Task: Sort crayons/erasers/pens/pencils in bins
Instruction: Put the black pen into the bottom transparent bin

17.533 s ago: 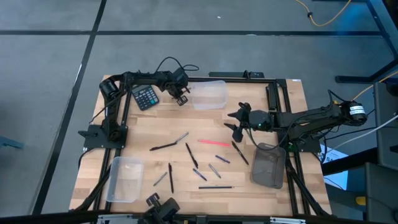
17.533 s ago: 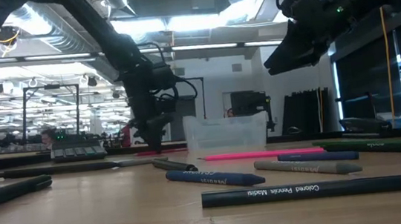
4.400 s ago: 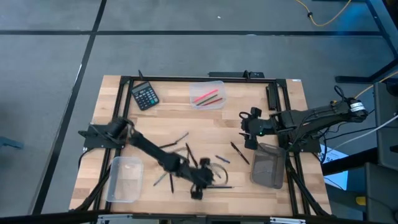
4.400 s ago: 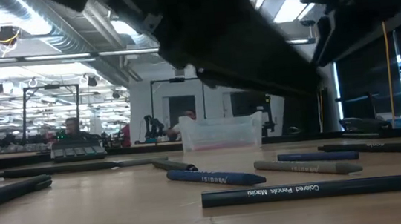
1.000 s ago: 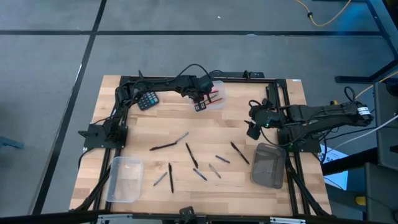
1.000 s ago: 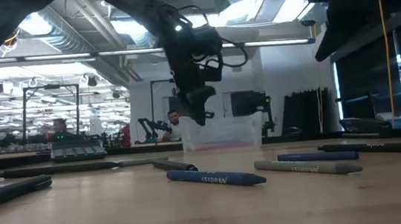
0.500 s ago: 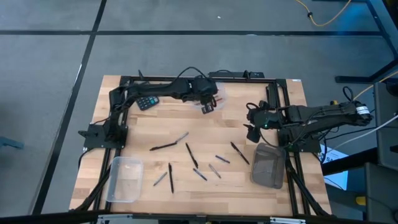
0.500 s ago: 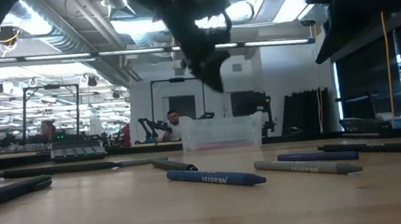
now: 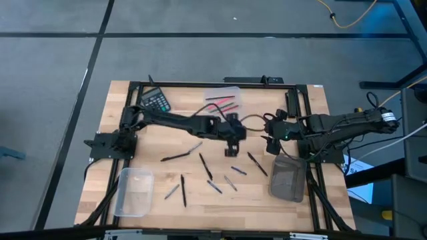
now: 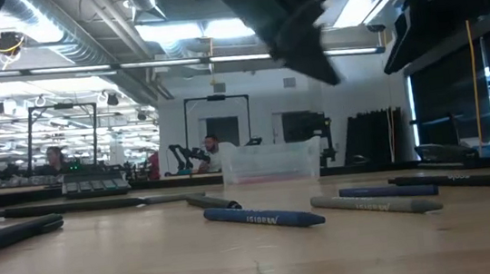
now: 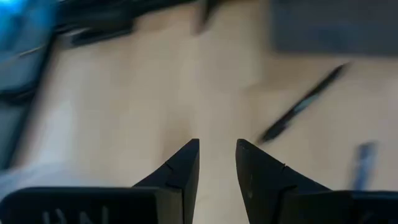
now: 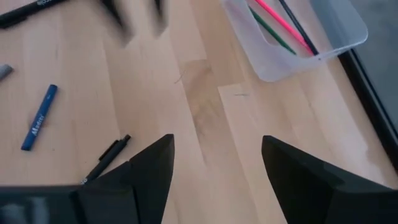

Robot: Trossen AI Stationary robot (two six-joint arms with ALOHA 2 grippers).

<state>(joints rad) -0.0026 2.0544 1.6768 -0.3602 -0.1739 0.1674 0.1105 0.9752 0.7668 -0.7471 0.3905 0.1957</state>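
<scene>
Several thin sticks lie flat on the wooden table: black pens [image 9: 177,157] [image 9: 257,163], blue crayons [image 9: 238,171] [image 10: 263,217] and grey ones [image 9: 230,183]. A clear bin [image 9: 223,100] at the far edge holds pink, green and black sticks [image 12: 283,22]. A second clear bin [image 9: 133,193] stands near left, and a dark grey bin [image 9: 288,177] at the right. My left gripper [image 9: 231,150] hangs over the table's middle, open by a narrow gap [image 11: 216,149] and empty. My right gripper [image 9: 267,141] is wide open [image 12: 214,146] and empty, just right of it.
A black calculator [image 9: 155,100] lies at the far left corner. A black metal frame runs along the table's edges [image 9: 200,85]. The left arm stretches across the table's middle from its base [image 9: 110,141]. People show in the room behind the table.
My left gripper has gone from above the far clear bin toward the table's near edge and a little right, and now stands over the middle beside my right gripper. The sticks on the table have stayed where they were.
</scene>
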